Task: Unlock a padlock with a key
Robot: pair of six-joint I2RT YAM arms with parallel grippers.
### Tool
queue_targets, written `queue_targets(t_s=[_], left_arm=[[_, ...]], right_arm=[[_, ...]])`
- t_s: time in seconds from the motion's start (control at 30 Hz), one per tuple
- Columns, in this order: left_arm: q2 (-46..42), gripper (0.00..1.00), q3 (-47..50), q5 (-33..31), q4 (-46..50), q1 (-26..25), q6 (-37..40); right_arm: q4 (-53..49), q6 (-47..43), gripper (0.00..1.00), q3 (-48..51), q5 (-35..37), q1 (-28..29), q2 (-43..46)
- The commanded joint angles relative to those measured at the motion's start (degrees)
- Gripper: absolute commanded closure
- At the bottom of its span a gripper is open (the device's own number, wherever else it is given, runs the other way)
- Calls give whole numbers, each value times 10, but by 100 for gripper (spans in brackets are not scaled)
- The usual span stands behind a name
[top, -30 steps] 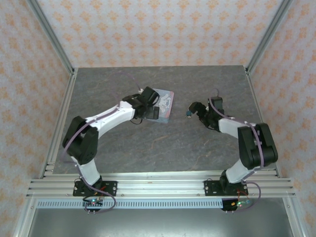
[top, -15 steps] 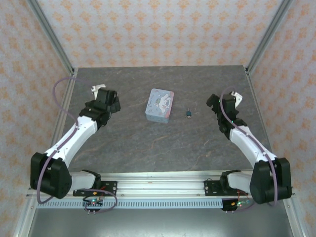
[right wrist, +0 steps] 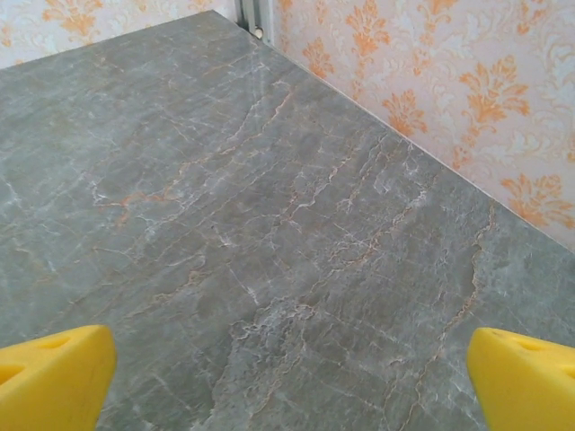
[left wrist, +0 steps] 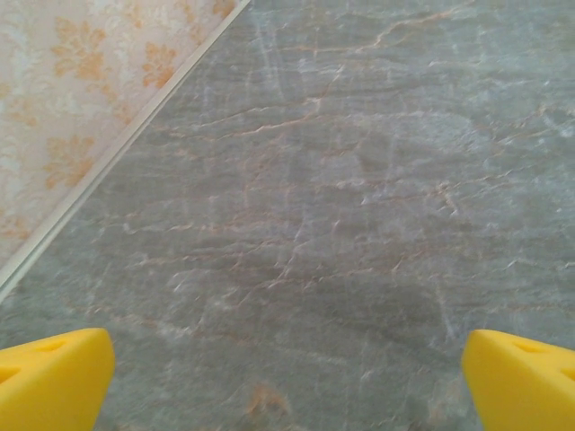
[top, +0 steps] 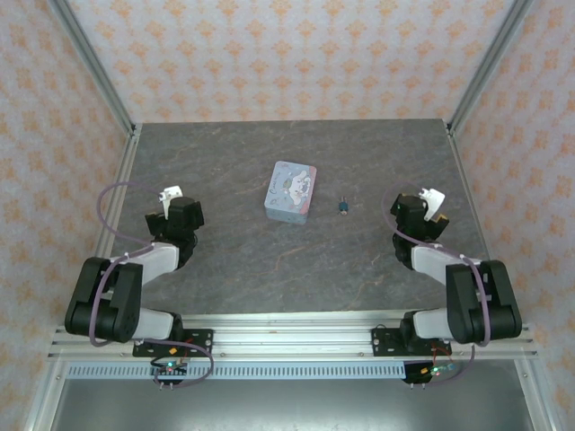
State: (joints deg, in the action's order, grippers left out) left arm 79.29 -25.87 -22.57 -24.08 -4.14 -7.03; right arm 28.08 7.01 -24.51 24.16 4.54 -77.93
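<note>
Your left gripper [left wrist: 287, 386] and right gripper [right wrist: 287, 386] gaped empty. The untouched padlock [top: 343, 206], left of the right, needed approaching.

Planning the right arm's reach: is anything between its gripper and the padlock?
Nothing visible. Bare table lies between the open right gripper and the padlock; the tin sits on the padlock's other side.

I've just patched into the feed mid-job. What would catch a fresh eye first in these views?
The pale-blue cartoon-printed tin lies near the middle of the grey marbled table. The tiny dark padlock lies on its right, apart from it. Both arms are folded near their bases at the table's sides, and the left gripper and right gripper stand wide open over bare tabletop, holding nothing.
</note>
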Motion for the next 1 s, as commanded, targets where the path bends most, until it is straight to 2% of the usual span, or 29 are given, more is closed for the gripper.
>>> queue_targets(t_s=[0.0, 0.03, 0.1, 0.17, 0.23, 0.27, 0.3, 0.33, 0.4, 0.47, 0.53, 0.7, 0.8, 0.97], left_arm=[[13, 0, -1, 36, -109, 20, 11], [20, 0, -4, 44, -110, 22, 12], [29, 0, -16, 66, -99, 21, 25], [49, 0, -27, 106, -102, 16, 50], [53, 0, -33, 122, -95, 13, 59], [52, 0, -35, 124, -91, 13, 58], [53, 0, -35, 125, -93, 14, 58], [53, 0, -36, 127, -90, 15, 57], [54, 0, -37, 127, -90, 16, 58], [54, 0, -37, 127, -90, 15, 58], [54, 0, -37, 127, -90, 15, 59], [55, 0, -38, 126, -88, 15, 59], [57, 0, -44, 130, -81, 15, 60], [57, 0, -43, 131, -81, 15, 60]], right_arm=[[126, -28, 1, 11, -19, -16, -40], [165, -38, 1, 20, -49, -23, -54], [120, -57, 1, -1, -116, -24, -59], [279, -88, 1, 37, -158, -22, -121], [165, -72, 1, 15, -163, -27, -84], [230, -76, 1, 28, -166, -29, -108], [239, -76, 1, 28, -162, -29, -110], [179, -71, 1, 13, -162, -30, -91], [222, -76, 1, 27, -162, -29, -103], [206, -61, 1, 32, -123, -26, -86], [231, -61, 1, 41, -116, -26, -92], [213, -66, 1, 31, -124, -23, -91], [180, -86, 1, 10, -169, -23, -98], [190, -88, 1, 17, -175, -23, -94]])
